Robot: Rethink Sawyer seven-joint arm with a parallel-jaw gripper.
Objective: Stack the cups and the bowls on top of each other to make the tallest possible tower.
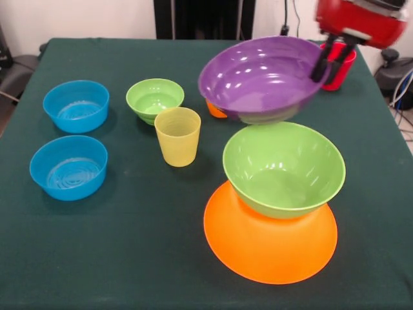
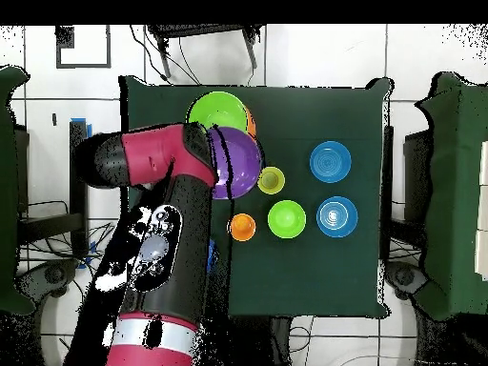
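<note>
The jaws (image 1: 330, 57), clamped on the purple bowl's (image 1: 261, 77) rim, hold it above and behind the green bowl (image 1: 284, 169).

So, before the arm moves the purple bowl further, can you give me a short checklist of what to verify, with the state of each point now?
1. Grip: the gripper pinches the rim of the large purple plastic bowl, jaws shut on it: ok.
2. Bowl level: it hangs tilted in the air: not ok.
3. Target ready: the large green plastic bowl sits upright on the wide upturned orange plastic bowl: ok.
4. Alignment: the purple bowl is behind the green one, not above it: not ok.
5. Path: the translucent yellow ribbed cup stands beside the stack, apart from it: ok.
6. Red plastic cup behind the gripper, clearance: cannot tell.
</note>
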